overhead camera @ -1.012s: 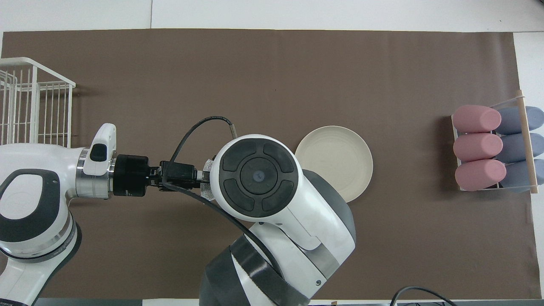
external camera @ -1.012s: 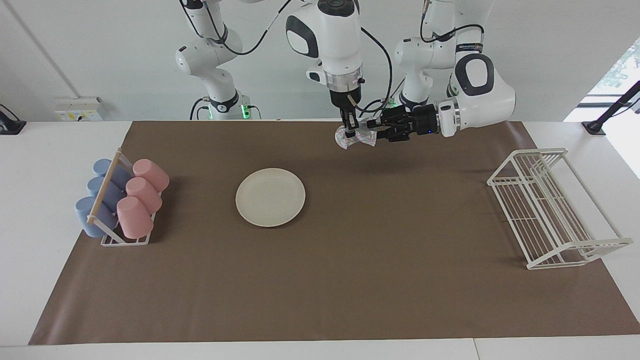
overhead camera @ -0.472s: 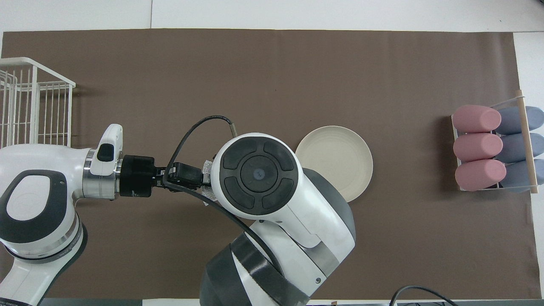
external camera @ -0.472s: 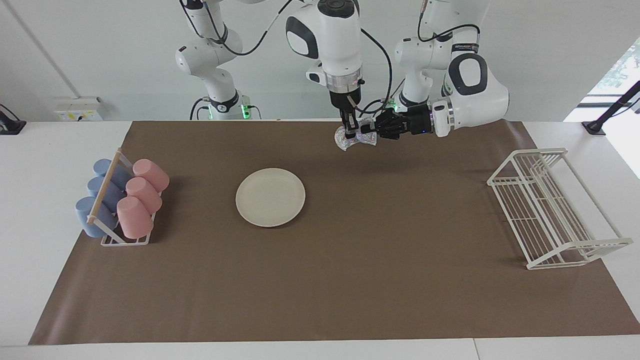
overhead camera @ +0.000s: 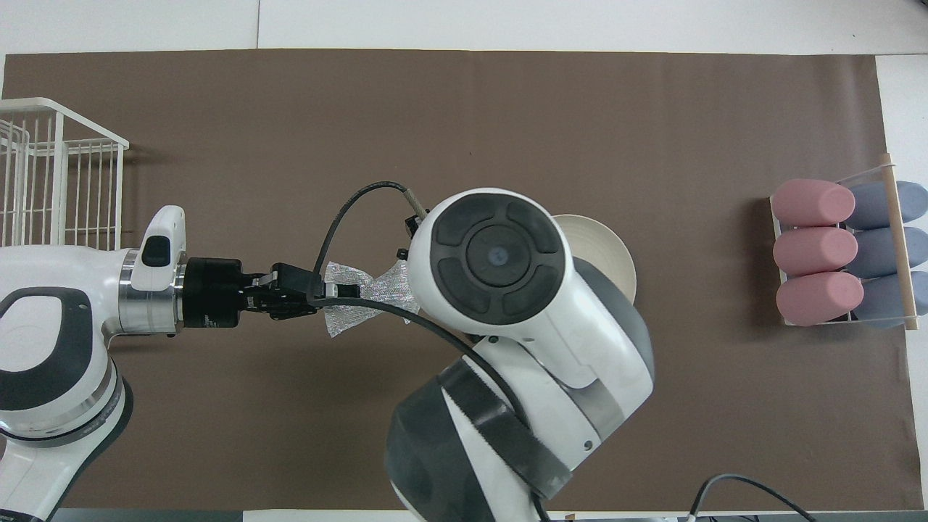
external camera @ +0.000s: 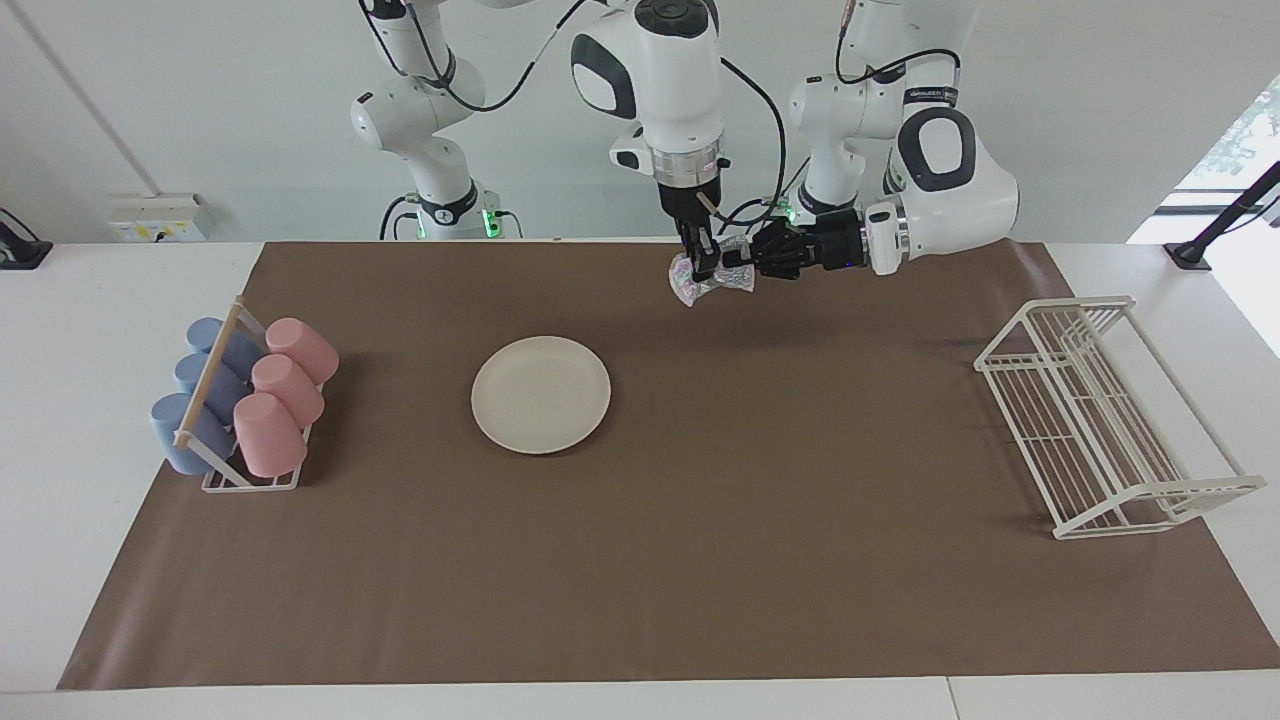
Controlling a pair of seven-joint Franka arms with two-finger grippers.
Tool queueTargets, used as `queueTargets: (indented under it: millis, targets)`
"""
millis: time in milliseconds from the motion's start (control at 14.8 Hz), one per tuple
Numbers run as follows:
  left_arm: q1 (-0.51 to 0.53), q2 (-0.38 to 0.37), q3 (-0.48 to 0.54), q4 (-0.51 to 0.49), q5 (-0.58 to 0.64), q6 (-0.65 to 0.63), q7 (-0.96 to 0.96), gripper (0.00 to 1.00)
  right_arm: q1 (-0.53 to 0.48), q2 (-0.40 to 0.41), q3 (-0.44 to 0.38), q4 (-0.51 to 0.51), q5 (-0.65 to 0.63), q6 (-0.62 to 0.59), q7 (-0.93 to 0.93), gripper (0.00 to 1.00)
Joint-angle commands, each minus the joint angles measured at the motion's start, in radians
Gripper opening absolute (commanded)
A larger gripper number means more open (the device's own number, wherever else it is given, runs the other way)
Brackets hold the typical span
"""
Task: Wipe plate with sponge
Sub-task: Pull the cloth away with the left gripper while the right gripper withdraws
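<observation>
A plain white wall point(external camera: 200, 110) runs along the white table point(external camera: 90, 300), a socket box point(external camera: 157, 217) low on it. A brown mat point(external camera: 700, 560) covers the tabletop. Daylight enters through a window point(external camera: 1240, 140).

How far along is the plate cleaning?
Early. Done: the sponge is off the table, up in the air. In hand: the left pincer is pinched shut on its middle, and the right pincer is right at it too, apparently passing it over. Left: the plate lies bare on the mat, away from both arms, not yet wiped.
</observation>
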Motion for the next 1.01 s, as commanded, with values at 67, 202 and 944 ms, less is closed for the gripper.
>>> queueTargets:
  millis: [67, 202, 944]
  targets:
    - [0.067, 0.013, -0.001, 0.08, 0.227, 0.006, -0.134, 0.0, -0.123, -0.16, 0.006, -0.144, -0.014, -0.007, -0.41, 1.0]
    - [0.069, 0.039, -0.001, 0.147, 0.376, 0.006, -0.204, 0.0, -0.176, -0.219, 0.006, -0.195, -0.014, -0.045, -0.528, 1.0]
    - [0.008, 0.091, -0.008, 0.332, 1.241, -0.061, -0.465, 0.0, -0.525, -0.277, 0.001, -0.195, -0.016, -0.251, -1.45, 1.0]
